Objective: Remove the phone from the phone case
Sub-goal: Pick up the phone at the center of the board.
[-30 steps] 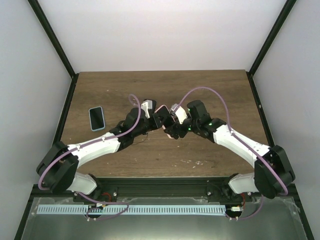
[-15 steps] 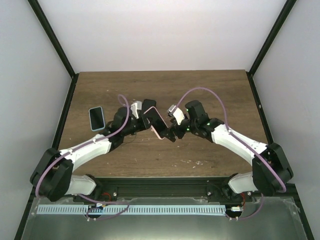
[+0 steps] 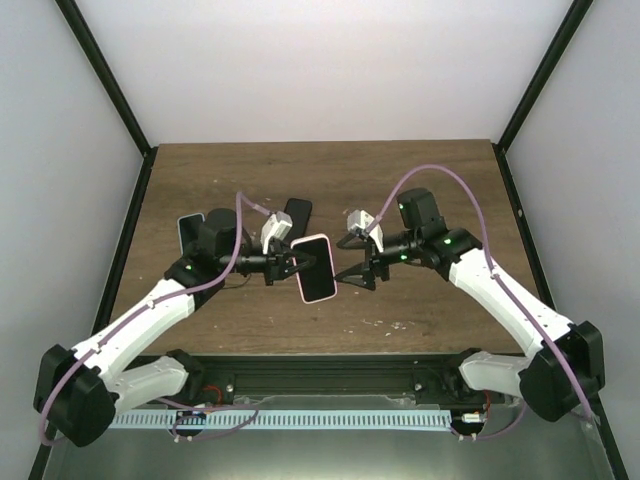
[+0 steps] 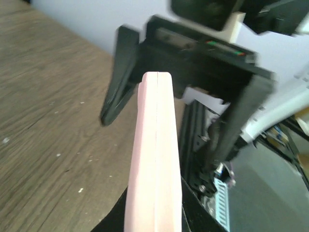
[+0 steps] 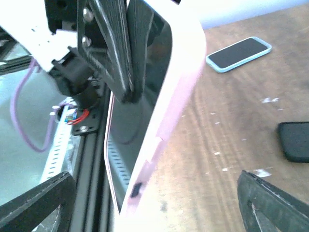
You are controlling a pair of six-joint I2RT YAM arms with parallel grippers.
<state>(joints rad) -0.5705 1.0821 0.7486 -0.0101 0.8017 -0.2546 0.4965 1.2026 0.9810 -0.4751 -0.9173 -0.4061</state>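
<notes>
We look down on a wooden table (image 3: 420,190) boxed in by white walls and black corner posts. At the far left a phone in a light-blue case (image 5: 240,52) lies flat on the wood, partly covered from above by the left arm. Next comes the left gripper (image 3: 293,263), its jaws clamped tight on the left edge of the pink phone case (image 4: 154,159). The case is held off the table with the phone (image 3: 315,265) seated inside, dark screen up. Just behind it a black slab (image 3: 298,214) lies flat on the table; we cannot tell whether it is a phone or a case. To the right, the right gripper (image 3: 350,259) faces the pink case with its jaws spread wide, holding nothing. Its fingertips are just beside the case's right edge, and we cannot tell whether they touch it.
</notes>
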